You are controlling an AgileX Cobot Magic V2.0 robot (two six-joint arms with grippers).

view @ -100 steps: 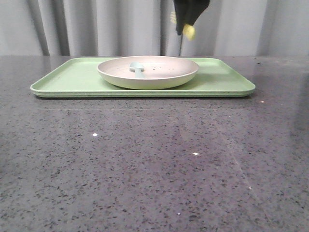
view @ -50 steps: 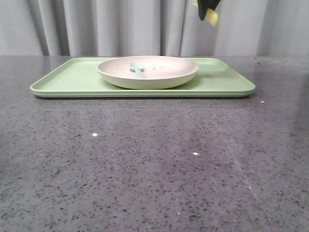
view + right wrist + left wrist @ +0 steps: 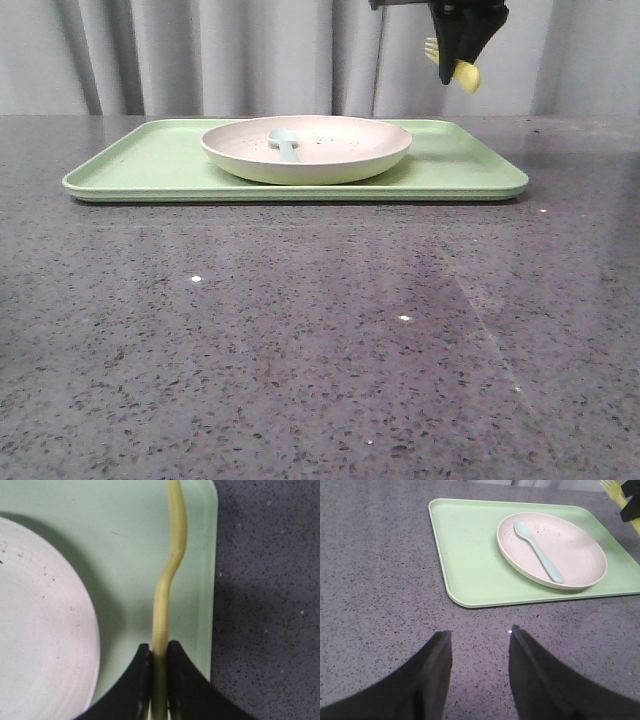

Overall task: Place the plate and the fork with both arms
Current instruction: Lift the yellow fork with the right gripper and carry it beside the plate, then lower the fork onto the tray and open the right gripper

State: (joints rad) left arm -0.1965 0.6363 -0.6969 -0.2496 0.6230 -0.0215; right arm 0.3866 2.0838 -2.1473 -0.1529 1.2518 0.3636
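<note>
The cream-white speckled plate [image 3: 306, 148] sits on the light-green tray [image 3: 130, 170], with a pale blue spoon [image 3: 287, 143] in it. My right gripper [image 3: 462, 55] hangs high above the tray's right end, shut on the pale-yellow fork [image 3: 466, 74]. In the right wrist view the fork [image 3: 167, 575] runs out from between the shut jaws [image 3: 160, 651], over the tray strip [image 3: 125, 545] beside the plate [image 3: 40, 630]. My left gripper [image 3: 480, 637] is open and empty over the bare table, nearer than the tray [image 3: 465, 555]. The plate [image 3: 570, 555] and spoon [image 3: 540, 550] show there too.
The dark speckled table [image 3: 300, 330] spreads wide in front of the tray. A grey curtain [image 3: 200, 50] hangs behind. The tray's right edge [image 3: 212, 580] borders bare table [image 3: 270, 580] in the right wrist view.
My right gripper with the fork has moved to the right and slightly down, from above the plate's right part to above the tray's right end. Plate, spoon and tray have not moved.
</note>
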